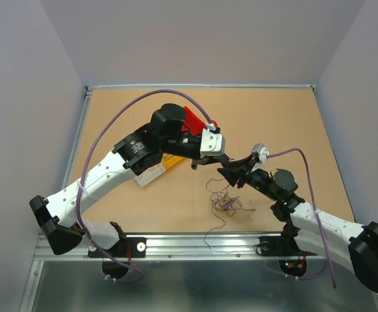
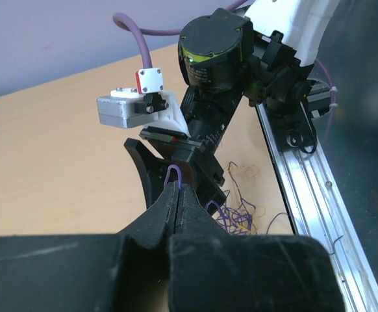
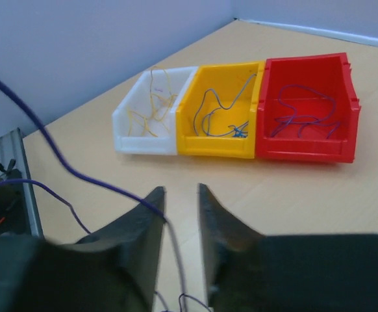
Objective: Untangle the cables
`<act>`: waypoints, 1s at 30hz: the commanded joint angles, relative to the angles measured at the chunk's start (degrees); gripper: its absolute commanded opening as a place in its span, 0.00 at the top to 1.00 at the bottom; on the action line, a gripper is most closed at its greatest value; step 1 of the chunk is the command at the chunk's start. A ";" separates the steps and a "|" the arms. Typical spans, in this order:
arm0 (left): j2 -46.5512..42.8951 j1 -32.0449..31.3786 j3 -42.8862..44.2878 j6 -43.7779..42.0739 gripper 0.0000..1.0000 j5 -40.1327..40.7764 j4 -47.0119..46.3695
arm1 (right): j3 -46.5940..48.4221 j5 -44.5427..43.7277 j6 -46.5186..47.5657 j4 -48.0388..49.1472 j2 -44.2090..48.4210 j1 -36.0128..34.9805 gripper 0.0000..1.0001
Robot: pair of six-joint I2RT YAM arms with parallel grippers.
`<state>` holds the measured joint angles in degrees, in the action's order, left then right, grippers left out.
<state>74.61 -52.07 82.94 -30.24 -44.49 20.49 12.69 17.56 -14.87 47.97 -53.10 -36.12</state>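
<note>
Two arms reach inward from a metal rail at the near edge of a tan table: the left arm from the near left and the right arm from the near right. Their tips meet over the middle of the table.

Just beyond the rail, close to the right arm's wrist, the cables lie on the table in a loose clump of hair-thin loops, purple, yellowish and dark. A few loose ends trail toward the rail.

Past the clump, the two grippers face each other, tip to tip. The left gripper has its fingers pressed together, pinching a purple strand that pokes up as a small loop above the tips. The right gripper has its fingers apart. A thin purple line crosses into the gap between them, but the view does not show whether it touches either finger.

Farther back, partly under the left arm in the top view, three bins stand touching in a row. The white bin holds yellowish wires. The yellow bin holds blue wires. The red bin, the farthest from the rail, holds purple wires.
</note>
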 commanded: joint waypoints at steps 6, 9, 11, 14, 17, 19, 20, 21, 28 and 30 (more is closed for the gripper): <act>-7.79 -0.22 -0.14 0.18 1.00 0.90 -2.99 | 0.05 -15.91 -3.22 -0.48 0.29 -0.44 0.83; -12.88 -0.13 -0.84 0.62 1.00 1.07 -3.35 | 4.96 -37.07 -11.71 -12.83 -6.80 1.38 0.93; -15.44 -0.13 -0.32 0.71 1.00 1.94 -3.00 | 7.34 -33.85 -16.22 -16.75 -10.95 6.21 0.95; -19.58 -0.13 1.34 0.88 1.00 3.18 -1.51 | 8.23 -26.97 -21.59 -17.03 -18.43 12.29 0.96; -22.31 -0.13 5.47 1.15 1.00 6.60 0.86 | 8.84 -28.01 -23.97 -18.96 -20.64 14.14 0.99; -24.41 -0.13 8.90 1.93 1.00 11.77 1.48 | 8.85 -30.65 -25.55 -21.33 -20.20 15.11 0.99; -25.64 -0.13 9.52 2.81 1.00 14.14 0.52 | 8.67 -31.70 -25.99 -22.12 -19.68 15.46 0.99; -28.52 -0.13 9.61 4.99 1.00 20.17 -3.05 | 8.32 -33.71 -27.04 -23.69 -18.45 16.07 0.99; -39.01 -0.22 6.53 6.16 1.00 41.66 -17.33 | 7.35 -40.14 -28.90 -27.48 -14.40 17.40 0.94; -38.66 -0.66 9.07 5.28 1.00 48.40 -17.41 | 7.26 -41.20 -28.90 -28.36 -13.79 17.57 0.94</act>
<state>46.15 -52.03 82.46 -24.71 -9.08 27.03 24.08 -0.67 -43.81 42.70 -63.66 -25.21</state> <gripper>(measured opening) 0.026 0.065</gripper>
